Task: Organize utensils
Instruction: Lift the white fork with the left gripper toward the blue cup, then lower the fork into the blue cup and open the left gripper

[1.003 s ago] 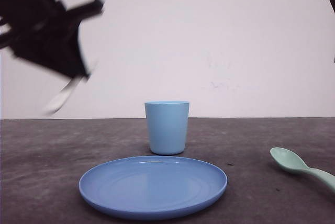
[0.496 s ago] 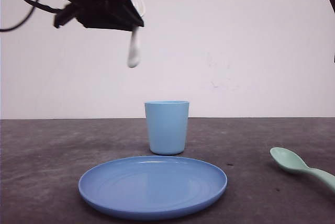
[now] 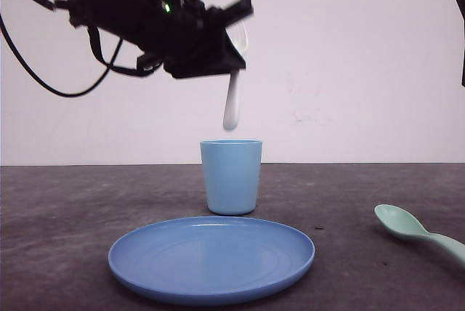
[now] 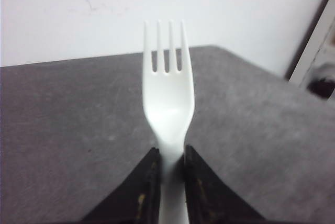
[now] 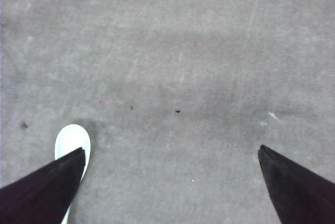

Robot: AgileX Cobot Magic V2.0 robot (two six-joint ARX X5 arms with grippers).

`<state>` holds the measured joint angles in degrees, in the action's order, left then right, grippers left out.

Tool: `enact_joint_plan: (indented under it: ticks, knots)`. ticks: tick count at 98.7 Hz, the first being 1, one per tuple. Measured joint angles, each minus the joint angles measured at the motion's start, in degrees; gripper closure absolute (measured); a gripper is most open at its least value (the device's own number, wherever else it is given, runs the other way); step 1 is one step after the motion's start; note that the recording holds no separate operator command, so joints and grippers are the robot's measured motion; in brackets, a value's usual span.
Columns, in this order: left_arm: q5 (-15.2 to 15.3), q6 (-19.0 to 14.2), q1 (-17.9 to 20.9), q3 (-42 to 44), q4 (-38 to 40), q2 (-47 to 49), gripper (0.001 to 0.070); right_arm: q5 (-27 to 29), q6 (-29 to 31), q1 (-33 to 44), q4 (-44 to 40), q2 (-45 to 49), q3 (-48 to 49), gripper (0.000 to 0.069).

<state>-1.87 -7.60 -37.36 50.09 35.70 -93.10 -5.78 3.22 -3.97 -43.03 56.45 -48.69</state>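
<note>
Left gripper: its two dark fingers are drawn in tight against the neck of the white fork, pinching it just below the head. In the left wrist view the fork stands straight out from the fingers, four tines uppermost and clear of the grey table behind it.

The front view shows what the wrist view cannot — the fork's handle end hangs down below the gripper, nearly upright, with its tip directly above the mouth of the light blue cup and not touching the rim. The cup stands upright just behind the round blue plate. The tines are hard to make out in this view against the pale wall.

Right gripper: fingers spread wide, nothing between them, above bare table surface. The mint-green spoon lies on the table with its bowl showing just past one fingertip; whether they touch cannot be told. In the front view the spoon lies flat at the table's right side — well apart from plate and cup.
</note>
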Motion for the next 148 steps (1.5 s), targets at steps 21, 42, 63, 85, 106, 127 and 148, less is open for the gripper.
enact_joint_plan:
  ticks: [21,42,63,85,106,127,148]
  knots:
    - [0.0,3.0,0.0,0.0,2.2,-4.9,0.0668,0.0,0.0,0.0,0.0,0.0,0.0,0.0025]
    - [0.0,4.4,0.0,0.0,2.2,-5.8,0.0668,0.0,0.0,0.0,0.0,0.0,0.0,0.0025]
    - [0.0,5.6,0.0,0.0,1.8,-5.9,0.0668,0.0,0.0,0.0,0.0,0.0,0.0,0.0025]
    - [0.0,6.2,0.0,0.0,0.5,-6.2,0.0668,0.0,0.0,0.0,0.0,0.0,0.0,0.0025]
    - [0.0,6.6,0.0,0.0,0.4,-6.8,0.0668,0.0,0.0,0.0,0.0,0.0,0.0,0.0025]
    - [0.0,6.6,0.0,0.0,-0.6,-7.0,0.0668,0.0,0.0,0.0,0.0,0.0,0.0,0.0025]
    - [0.0,6.6,0.0,0.0,-0.8,-7.0,0.0521,0.0,0.0,0.0,0.0,0.0,0.0,0.0025]
